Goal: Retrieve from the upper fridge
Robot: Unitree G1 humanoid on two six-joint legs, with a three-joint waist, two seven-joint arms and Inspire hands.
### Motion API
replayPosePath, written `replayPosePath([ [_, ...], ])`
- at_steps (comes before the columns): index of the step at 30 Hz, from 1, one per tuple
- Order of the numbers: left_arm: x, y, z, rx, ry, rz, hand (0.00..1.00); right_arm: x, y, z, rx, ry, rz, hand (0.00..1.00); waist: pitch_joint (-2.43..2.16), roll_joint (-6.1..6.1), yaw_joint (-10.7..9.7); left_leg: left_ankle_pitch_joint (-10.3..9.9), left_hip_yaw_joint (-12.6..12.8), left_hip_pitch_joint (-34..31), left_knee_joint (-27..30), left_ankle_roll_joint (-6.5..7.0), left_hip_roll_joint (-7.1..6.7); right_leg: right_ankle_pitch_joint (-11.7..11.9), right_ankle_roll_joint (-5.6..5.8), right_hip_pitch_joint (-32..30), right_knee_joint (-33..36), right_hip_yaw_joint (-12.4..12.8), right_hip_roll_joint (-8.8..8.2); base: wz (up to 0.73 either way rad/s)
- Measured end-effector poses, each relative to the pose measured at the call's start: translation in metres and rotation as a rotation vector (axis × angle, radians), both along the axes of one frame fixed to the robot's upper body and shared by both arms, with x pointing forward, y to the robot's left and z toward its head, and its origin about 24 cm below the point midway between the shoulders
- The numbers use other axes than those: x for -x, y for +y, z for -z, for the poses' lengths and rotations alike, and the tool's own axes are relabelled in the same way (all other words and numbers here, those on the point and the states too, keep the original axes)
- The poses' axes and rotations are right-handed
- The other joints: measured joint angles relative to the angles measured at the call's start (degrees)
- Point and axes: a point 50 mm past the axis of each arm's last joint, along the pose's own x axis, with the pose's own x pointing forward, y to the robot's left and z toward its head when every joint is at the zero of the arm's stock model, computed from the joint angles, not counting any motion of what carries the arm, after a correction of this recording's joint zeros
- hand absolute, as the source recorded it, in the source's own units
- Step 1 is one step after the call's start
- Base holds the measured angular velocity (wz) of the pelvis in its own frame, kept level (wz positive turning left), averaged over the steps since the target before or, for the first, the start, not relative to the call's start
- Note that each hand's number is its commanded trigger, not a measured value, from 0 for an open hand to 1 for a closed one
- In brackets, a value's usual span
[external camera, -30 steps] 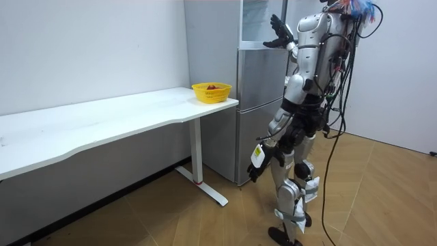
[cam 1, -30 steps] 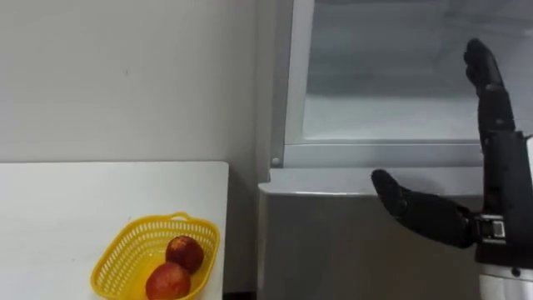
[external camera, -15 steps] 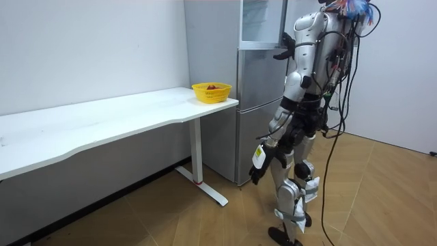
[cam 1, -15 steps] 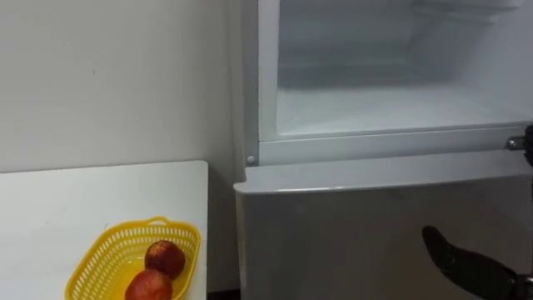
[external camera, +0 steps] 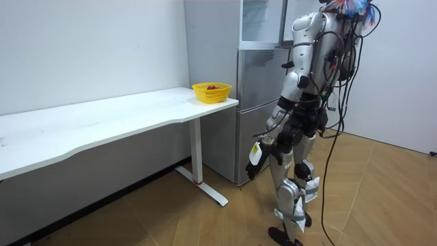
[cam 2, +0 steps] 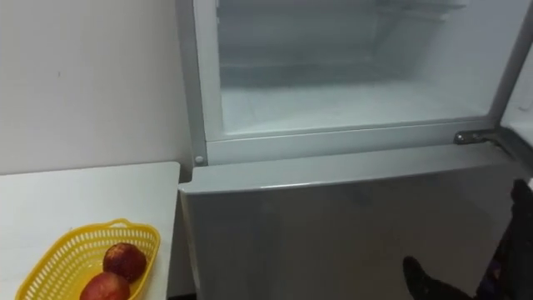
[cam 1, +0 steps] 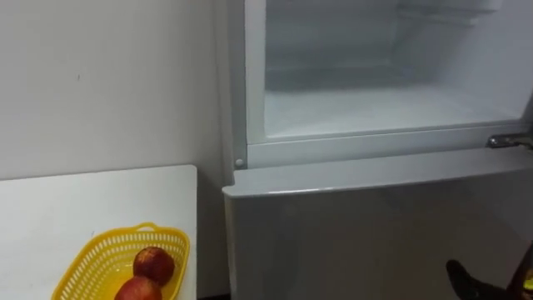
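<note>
Right robot hand [cam 2: 420, 283] lowered, open, before fridge [cam 2: 333, 217].

No legible text, label, brand, number or sign found on the fridge [cam 1: 358, 217], yellow basket [cam 1: 92, 254] or tabletop [cam 1: 75, 204].

I see a white worktop [cam 1: 50, 208] set against a plain pale wall [cam 1: 108, 83], with a yellow basket [cam 1: 83, 267] near its corner. In the room view there is wood floor [external camera: 205, 219] under the worktop.
</note>
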Motion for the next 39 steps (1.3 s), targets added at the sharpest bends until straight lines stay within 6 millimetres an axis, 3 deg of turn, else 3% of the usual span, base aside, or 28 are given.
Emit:
replayPosePath([
  [10, -0.003, -0.004, -0.001, -0.017, -0.053, -0.019, 0.0, 0.028, -0.021, 0.067, -0.138, 0.273, 0.146, 0.0, -0.31, 0.54, -0.67, 0.0, -0.08, 0.0, -0.11, 0.0, 0.0, -0.01, 0.02, 0.19, -0.13, -0.31, -0.02, 0.01],
  [15, -0.004, -0.003, -0.002, -0.03, -0.058, -0.033, 0.0, 0.051, -0.027, 0.113, -0.256, 0.502, 0.217, 0.0, -0.06, 0.07, -0.18, 0.0, -0.05, 0.13, -0.11, 0.0, -0.01, -0.25, 0.09, -0.09, -0.22, -0.28, -0.1, 0.01],
  [18, -0.001, 0.0, -0.002, -0.037, -0.054, -0.058, 0.0, 0.073, -0.027, 0.145, -0.314, 0.689, 0.222, 0.0, -0.1, -0.56, -0.16, -0.01, -0.08, 0.29, -0.1, 0.0, -0.02, -0.45, 0.15, 0.26, -0.21, -0.37, -0.12, 0.05],
  [20, 0.004, 0.002, -0.002, -0.046, -0.033, -0.08, 0.0, 0.102, -0.028, 0.173, -0.375, 0.892, 0.243, 0.0, -0.09, -0.96, 0.24, -0.01, -0.13, 0.58, -0.12, 0.0, -0.02, -0.41, 0.13, 1.1, -0.22, -0.45, -0.11, 0.02],
  [23, 0.012, 0.003, -0.002, -0.057, -0.01, -0.098, 0.0, 0.14, -0.025, 0.197, -0.45, 1.106, 0.272, 0.0, -0.06, -1.01, 0.73, -0.01, -0.45, 0.55, -0.11, 0.0, -0.04, -0.42, 0.13, 1.17, -0.29, -0.45, -0.28, 0.0],
  [26, 0.014, 0.005, -0.002, -0.054, 0.002, -0.134, 0.0, 0.17, -0.018, 0.211, -0.522, 1.265, 0.294, 0.0, 0.18, -0.93, 1.4, -0.01, -0.47, 0.32, -0.08, 0.0, 0.01, -0.46, 0.08, 0.8, -0.5, -0.46, -0.44, 0.0],
  [28, 0.016, 0.006, -0.002, -0.048, 0.013, -0.15, 0.0, 0.177, -0.015, 0.214, -0.555, 1.317, 0.277, 0.0, 0.21, -0.85, 1.49, -0.01, -0.46, 0.31, -0.11, 0.0, 0.02, -0.49, 0.07, 0.5, -0.34, -0.4, -0.43, 0.0],
  [30, 0.018, 0.008, -0.002, -0.045, 0.032, -0.167, 0.0, 0.18, -0.012, 0.217, -0.592, 1.355, 0.242, 0.0, 0.41, -0.63, 1.79, -0.01, -0.39, 0.32, -0.13, 0.0, 0.02, -0.49, 0.07, 0.29, -0.17, -0.44, -0.42, 0.0],
  [39, 0.023, 0.008, -0.001, -0.054, 0.066, -0.176, 0.0, 0.179, 0.002, 0.226, -0.619, 1.535, 0.062, 0.0, 0.49, -0.87, 1.77, -0.02, -1.41, 0.37, -0.1, 0.01, -0.08, -0.48, 0.09, 1.2, -0.28, -1.41, -0.42, 0.06],
])
